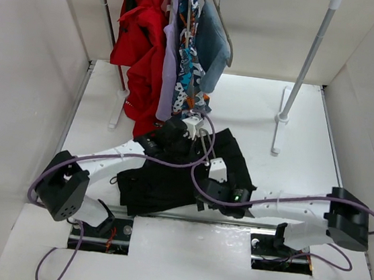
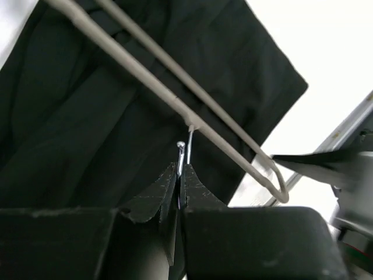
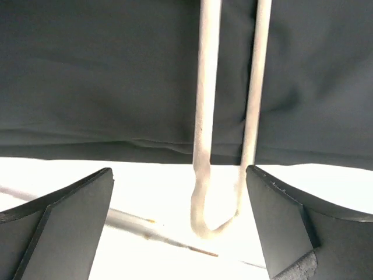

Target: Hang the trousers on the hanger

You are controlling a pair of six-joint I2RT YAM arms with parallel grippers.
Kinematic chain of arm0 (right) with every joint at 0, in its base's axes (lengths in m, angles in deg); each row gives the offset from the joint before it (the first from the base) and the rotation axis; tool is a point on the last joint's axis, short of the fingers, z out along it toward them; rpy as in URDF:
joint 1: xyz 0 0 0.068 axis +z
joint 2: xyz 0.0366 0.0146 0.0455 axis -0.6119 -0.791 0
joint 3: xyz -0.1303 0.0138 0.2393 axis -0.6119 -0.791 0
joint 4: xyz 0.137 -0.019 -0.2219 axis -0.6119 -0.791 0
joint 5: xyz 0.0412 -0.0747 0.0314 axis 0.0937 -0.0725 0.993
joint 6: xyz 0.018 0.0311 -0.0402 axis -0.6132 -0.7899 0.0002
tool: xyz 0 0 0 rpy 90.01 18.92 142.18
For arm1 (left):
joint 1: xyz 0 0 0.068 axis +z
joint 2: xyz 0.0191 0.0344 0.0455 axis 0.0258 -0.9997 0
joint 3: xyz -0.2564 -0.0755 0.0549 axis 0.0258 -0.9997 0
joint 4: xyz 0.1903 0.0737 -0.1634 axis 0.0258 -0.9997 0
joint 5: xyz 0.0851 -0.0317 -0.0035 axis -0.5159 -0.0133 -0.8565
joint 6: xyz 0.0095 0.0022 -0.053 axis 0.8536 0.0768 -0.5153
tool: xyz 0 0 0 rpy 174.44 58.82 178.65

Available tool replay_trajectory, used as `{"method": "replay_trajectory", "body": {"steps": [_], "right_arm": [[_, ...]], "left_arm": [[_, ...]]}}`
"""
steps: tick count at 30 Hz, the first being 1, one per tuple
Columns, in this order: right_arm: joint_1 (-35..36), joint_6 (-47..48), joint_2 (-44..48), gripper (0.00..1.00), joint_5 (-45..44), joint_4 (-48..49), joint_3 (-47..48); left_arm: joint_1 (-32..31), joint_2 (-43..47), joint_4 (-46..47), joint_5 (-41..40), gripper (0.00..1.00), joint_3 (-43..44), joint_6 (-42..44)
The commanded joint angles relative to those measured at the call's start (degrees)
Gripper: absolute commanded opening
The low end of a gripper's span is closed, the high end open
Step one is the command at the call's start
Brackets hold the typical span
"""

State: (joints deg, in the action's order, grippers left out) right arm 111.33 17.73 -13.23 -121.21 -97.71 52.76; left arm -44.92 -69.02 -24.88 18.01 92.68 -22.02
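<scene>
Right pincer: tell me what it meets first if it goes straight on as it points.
Probably the bent end of the hanger, sitting between the open fingers of the right pincer; the trousers lie beyond, depth unclear.

Your overhead view is bright and evenly lit from above. The white tabletop [image 1: 298,112] glares slightly, and only soft, short shadows lie under the arms. The large black fabric trousers [image 1: 161,184] swallow detail there and read as one dark mass. In your left wrist view the white area at the upper right is blown out, and the near black fingers [image 2: 154,195] look soft. In your right wrist view the lower white band is overexposed. The thin grey-beige hanger [image 3: 205,87] is fairly sharp, and the fingers [image 3: 64,221] at the bottom corners are blurred.
</scene>
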Motion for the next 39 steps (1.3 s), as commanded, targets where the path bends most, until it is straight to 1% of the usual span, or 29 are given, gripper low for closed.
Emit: {"method": "replay_trajectory", "body": {"steps": [1, 3, 5, 6, 7, 8, 9, 10, 12, 13, 14, 15, 16, 17, 18, 19, 21, 23, 24, 25, 27, 29, 30, 31, 32, 34, 35, 38, 39], "right_arm": [[-0.47, 8.28, 5.97, 1.00, -1.91, -6.18, 10.06], [-2.83, 10.24, 8.00, 1.00, -0.51, -8.37, 15.58], [-6.26, 11.29, 9.33, 1.00, 2.12, -11.98, 18.42], [-8.19, 12.17, 9.94, 1.00, 6.05, -12.51, 19.39], [-13.00, 13.14, 9.95, 1.00, 8.70, -12.51, 20.70], [-16.09, 15.15, 8.47, 1.00, 11.59, -12.51, 21.24], [-19.52, 16.21, 7.23, 1.00, 17.89, -13.04, 21.24], [-26.16, 17.35, 5.83, 0.98, 20.56, -13.04, 21.85], [-31.92, 20.34, 1.96, 0.92, 24.17, -11.56, 21.86], [-36.12, 21.05, 1.08, 0.92, 25.23, -10.85, 21.07], [-38.08, 21.06, 0.20, 0.88, 25.77, -9.80, 19.76], [-39.84, 21.93, -0.42, 0.87, 25.77, -9.27, 18.79], [-41.42, 21.93, -0.95, 0.84, 27.77, -8.57, 17.48], [-44.74, 22.54, -0.95, 0.80, 29.19, -7.51, 13.98], [-46.25, 22.55, 0.09, 0.77, 30.68, -4.46, 11.95], [-49.23, 22.55, 0.10, 0.76, 33.48, -2.69, 9.92], [-51.62, 22.55, 0.28, 0.76, 35.00, 2.39, 5.27], [-52.42, 23.42, -1.65, 0.76, 36.13, 4.44, 4.54], [-53.03, 24.30, -3.13, 0.78, 36.67, 5.23, 4.02], [-52.51, 25.87, -6.11, 0.80, 37.28, 6.46, 4.01], [-51.98, 26.50, -8.59, 0.80, 39.03, 7.17, 4.01], [-51.37, 25.55, -9.39, 0.72, 40.62, 9.62, 2.09], [-51.89, 24.93, -9.39, 0.66, 41.15, 10.68, 1.04], [-52.76, 24.92, -9.39, 0.57, 41.68, 11.47, -0.54], [-52.77, 24.31, -8.87, 0.33, 41.68, 12.00, -0.56], [-53.48, 24.31, -7.55, 0.08, 43.17, 12.53, -1.17], [-53.48, 24.31, -6.85, 0.00, 43.18, 11.75, -1.17], [-52.26, 22.65, -1.15, 0.00, 43.18, 9.21, -1.79], [-51.29, 20.98, 3.31, 0.00, 42.31, 8.50, -2.40]], "left_arm": [[0.20, 3.57, 1.28, -3.35, 0.00, -1.74, -1.33], [0.20, 4.10, 2.07, -3.36, 0.00, -3.14, -1.86], [0.20, 4.80, 2.59, -3.36, 0.00, -4.02, -1.86], [0.20, 4.81, 2.59, -3.36, 0.00, -4.81, -1.16], [0.20, 5.42, 3.12, -3.36, 0.00, -4.82, -1.15], [0.20, 5.43, 3.12, -2.75, 0.00, -5.43, -1.15], [0.20, 5.43, 3.12, -2.74, 0.00, -5.43, -0.63], [0.20, 5.43, 3.12, -2.05, 0.00, -5.43, -0.02], [0.20, 5.43, 3.12, -2.04, 0.00, -5.43, 0.77], [0.20, 5.43, 3.12, -2.04, 0.00, -5.43, 0.78], [0.20, 5.43, 3.12, -1.52, 0.00, -5.43, 2.09], [0.20, 4.90, 3.12, -1.51, 0.00, -4.83, 2.71], [0.20, 4.90, 3.12, -0.99, 0.00, -4.82, 3.24], [0.20, 4.38, 3.12, -0.99, 0.00, -4.30, 3.76], [0.20, 3.76, 3.12, -0.99, 0.00, -3.77, 4.81], [0.20, 3.23, 3.12, -0.99, 0.00, -3.16, 4.82], [0.20, 3.23, 3.12, -0.99, 0.00, -3.15, 5.61], [0.20, 2.61, 3.12, -0.99, 0.00, -2.53, 7.19], [0.20, 1.92, 3.12, -0.99, 0.00, -1.92, 7.72], [0.20, 1.91, 2.34, -0.99, 0.00, -1.14, 7.72], [0.20, 0.51, 1.54, -0.29, 0.00, 0.44, 9.91], [0.20, -0.98, 0.84, 1.20, 0.00, 1.77, 10.97], [0.20, -1.51, 0.31, 2.78, 0.00, 3.25, 10.98], [0.20, -2.30, 0.31, 3.92, 0.00, 4.31, 11.67], [0.20, -2.31, 0.31, 4.80, 0.00, 5.45, 12.29], [-0.42, -2.83, -0.39, 4.81, 0.00, 8.52, 12.29], [-0.94, -3.53, -0.39, 4.81, 0.00, 9.32, 12.29], [-0.94, -4.85, -0.92, 6.13, 0.00, 12.22, 11.59], [-0.94, -4.86, -0.92, 6.74, 0.00, 12.75, 11.59]]}}
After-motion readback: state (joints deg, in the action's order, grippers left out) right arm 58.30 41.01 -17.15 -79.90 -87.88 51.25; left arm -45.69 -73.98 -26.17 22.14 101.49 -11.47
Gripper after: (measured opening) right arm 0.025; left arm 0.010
